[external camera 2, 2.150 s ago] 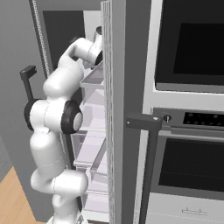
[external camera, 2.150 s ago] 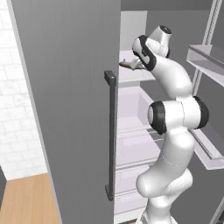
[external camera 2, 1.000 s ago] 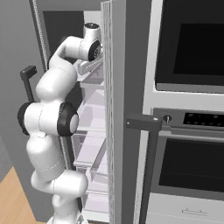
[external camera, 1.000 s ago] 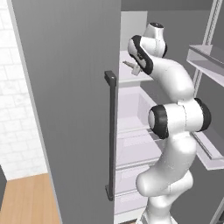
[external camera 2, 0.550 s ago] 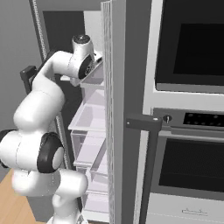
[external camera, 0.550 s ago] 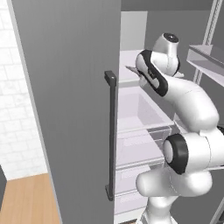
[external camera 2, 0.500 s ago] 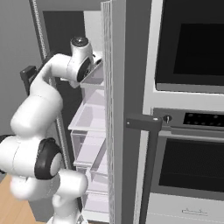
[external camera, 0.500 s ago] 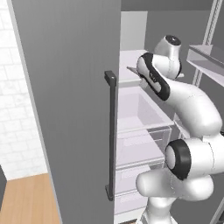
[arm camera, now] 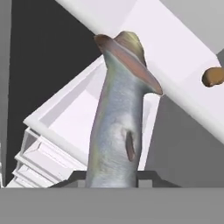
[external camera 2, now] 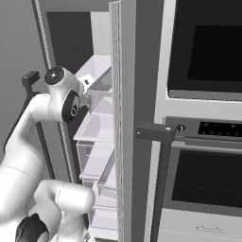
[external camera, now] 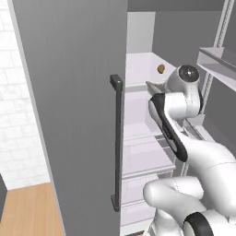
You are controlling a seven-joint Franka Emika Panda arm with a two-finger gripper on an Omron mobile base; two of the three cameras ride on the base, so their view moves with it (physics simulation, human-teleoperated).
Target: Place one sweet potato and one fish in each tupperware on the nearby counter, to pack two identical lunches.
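In the hand view a slender silver-grey fish point(arm camera: 118, 118) with a brownish tail stands up out of my gripper point(arm camera: 111, 178), whose jaws are shut on its lower end. An orange-brown sweet potato point(arm camera: 213, 76) lies on the white fridge shelf beyond it, and also appears as a small tuber point(external camera: 161, 68) at the back of the upper shelf in the left base view. My hand sits in front of the open fridge, just below that shelf. The tupperware is out of view.
The open grey fridge door point(external camera: 78, 115) with its dark vertical handle point(external camera: 117, 138) stands close on the left. White shelves and clear drawers point(external camera 2: 97, 156) fill the fridge. A built-in oven point(external camera 2: 203, 142) with a light grey handle point(external camera 2: 156, 134) is on the right. A tan wooden surface point(external camera: 27, 212) lies below white tile.
The hand has drawn back out from the upper shelf and turned, with the fish in its grip. The elbow has swung down and to the right.
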